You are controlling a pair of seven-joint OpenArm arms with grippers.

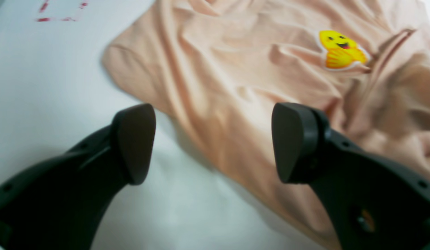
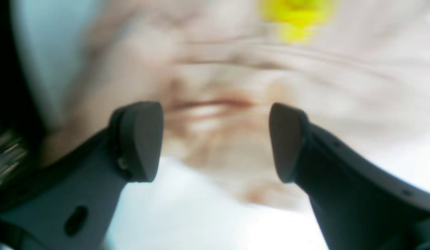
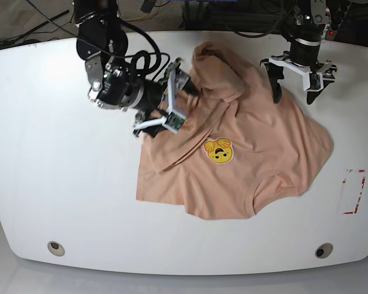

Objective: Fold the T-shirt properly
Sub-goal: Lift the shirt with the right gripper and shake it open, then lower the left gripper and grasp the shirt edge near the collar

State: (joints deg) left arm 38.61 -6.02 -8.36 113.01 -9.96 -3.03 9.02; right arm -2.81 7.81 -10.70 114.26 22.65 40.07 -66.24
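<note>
I have the peach-pink T-shirt lying rumpled at the centre of the white surface, yellow face print up, not yet flattened. My right pincer stands apart, empty, at the shirt's ten o'clock edge. My left pincer hangs apart at its two o'clock edge. Next, I judge, I must pinch both edges and spread the cloth.

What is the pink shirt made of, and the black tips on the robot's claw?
The T-shirt looks like soft, matte knit cloth, probably cotton: it crumples into loose folds and wrinkles. Its yellow smiley seems a smooth printed patch with a white edge. The left claw has dark, dull pads that look like rubber or plastic, though the blur leaves that open.
</note>
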